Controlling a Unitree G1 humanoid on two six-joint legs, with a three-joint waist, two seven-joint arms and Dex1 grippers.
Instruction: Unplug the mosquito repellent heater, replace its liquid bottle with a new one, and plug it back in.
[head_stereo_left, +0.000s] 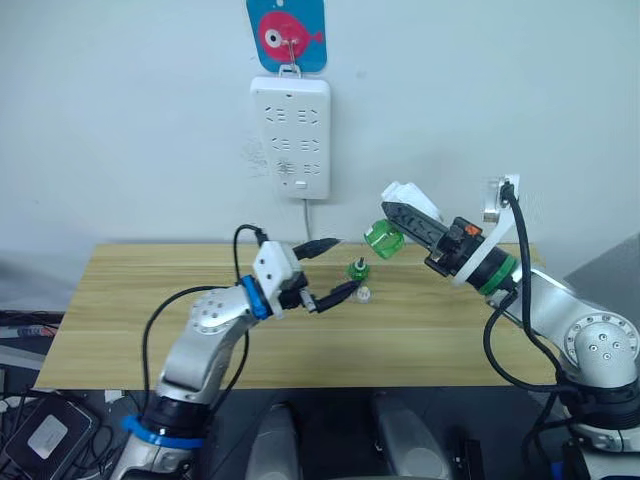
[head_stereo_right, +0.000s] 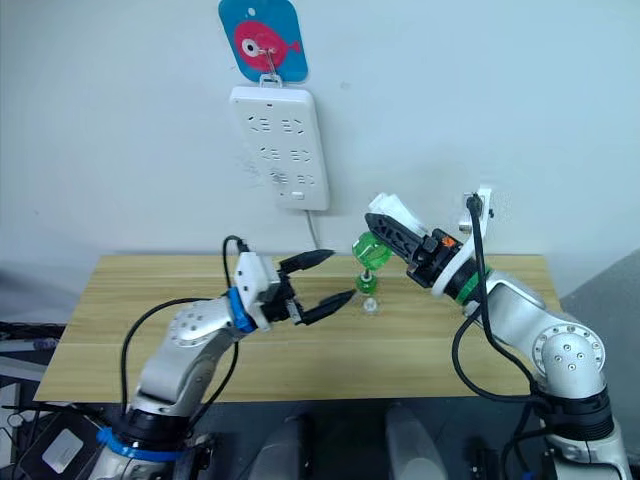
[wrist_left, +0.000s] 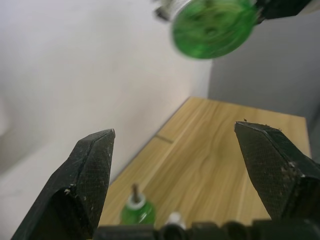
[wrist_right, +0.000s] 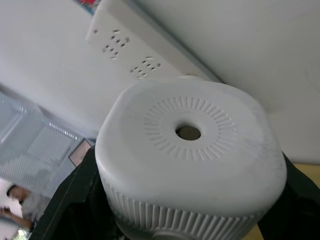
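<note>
My right jaws (head_stereo_left: 398, 215) grasp the small white rounded plastic heater (wrist_right: 187, 155) with its green bottle (head_stereo_left: 383, 239) above the wooden worktop (head_stereo_left: 130, 300). My left jaws (head_stereo_left: 335, 267) are released; a bad approach may knock the bottle.

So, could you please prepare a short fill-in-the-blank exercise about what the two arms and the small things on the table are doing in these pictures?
1. The right gripper holds the white mosquito repellent heater, with a ____ bottle attached below it.
2. The left gripper has its fingers ____.
3. A second green bottle stands on the wooden ____.
4. The white power strip hangs on the ____.

Missing words: green; open; table; wall
</note>
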